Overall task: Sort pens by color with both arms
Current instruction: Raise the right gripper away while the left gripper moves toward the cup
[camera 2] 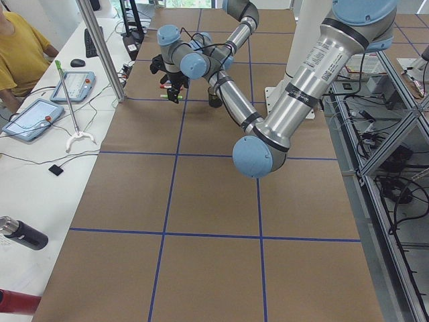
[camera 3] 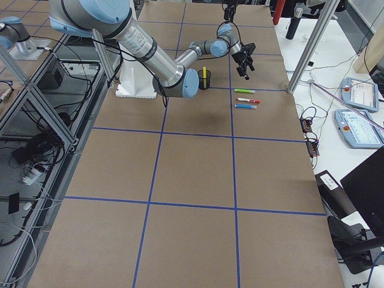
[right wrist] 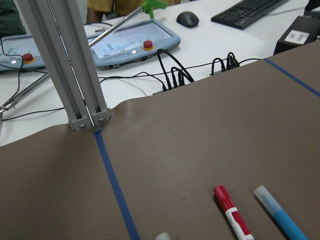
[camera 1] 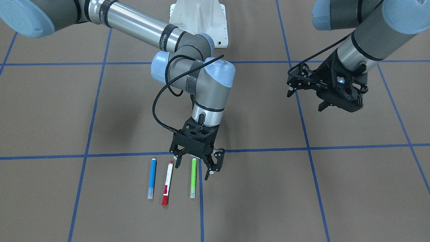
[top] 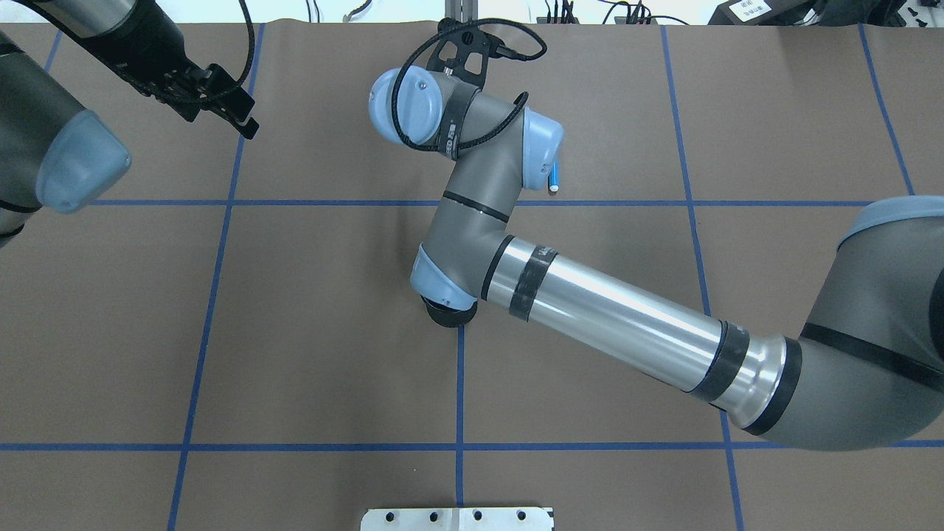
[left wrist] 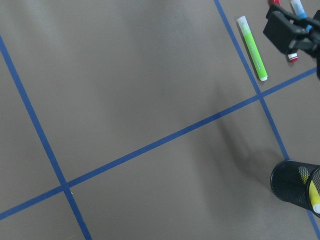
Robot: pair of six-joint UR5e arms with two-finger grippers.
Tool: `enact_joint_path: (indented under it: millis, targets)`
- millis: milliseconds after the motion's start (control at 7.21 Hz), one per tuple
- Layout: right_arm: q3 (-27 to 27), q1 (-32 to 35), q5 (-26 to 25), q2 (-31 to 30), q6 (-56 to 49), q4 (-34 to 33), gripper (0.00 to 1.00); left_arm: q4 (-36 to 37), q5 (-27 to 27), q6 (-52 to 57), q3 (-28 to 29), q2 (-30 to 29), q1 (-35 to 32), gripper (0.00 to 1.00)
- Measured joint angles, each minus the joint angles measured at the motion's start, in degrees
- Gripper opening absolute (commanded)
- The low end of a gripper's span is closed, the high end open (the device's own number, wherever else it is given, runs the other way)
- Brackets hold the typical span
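Green pen [camera 1: 193,178] serves as landmark; the red-capped pen [camera 1: 167,183] lies just beside it, the blue pen [camera 1: 152,178] beyond that; all three are parallel, long axes running from robot to operators, pale or capped ends toward the operators; the yellow pen [left wrist: 315,192] stands in a black mesh cup [left wrist: 290,182], well apart. Probably light, stiff, smooth and prone to rolling; pinch mid-barrel, across the axis. The right gripper [camera 1: 194,168] hangs over the green pen's robot-side end, fingers spread, empty; the left gripper [camera 1: 305,101], well apart, likewise.
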Motion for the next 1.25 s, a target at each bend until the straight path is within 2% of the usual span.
enact_joint_path:
  millis: [416,554,693,970,1248]
  targets:
    - [7.35,8.69,27.03,-5.46,-13.11,-1.82,0.99,0.01,0.22,-8.95,-0.22,-3.09,2.38,0.99]
    - [12.39,11.40,34.59,-8.89,-18.74,-5.36,0.99,0.23,0.56,-11.70,-0.02,-4.56,4.56,0.99]
    - [18.29,13.40,39.94,-12.19,-25.24,-11.15,0.99,0.43,0.69,-13.61,0.72,-5.83,6.77,0.99]
    - [30.16,15.83,45.98,-18.49,-38.48,-24.53,0.99,0.72,0.39,-15.31,4.96,-9.50,11.07,0.98]
    - [36.72,16.84,47.71,-21.57,-44.15,-32.35,0.99,1.05,0.10,-15.57,11.39,-14.05,14.32,0.82]
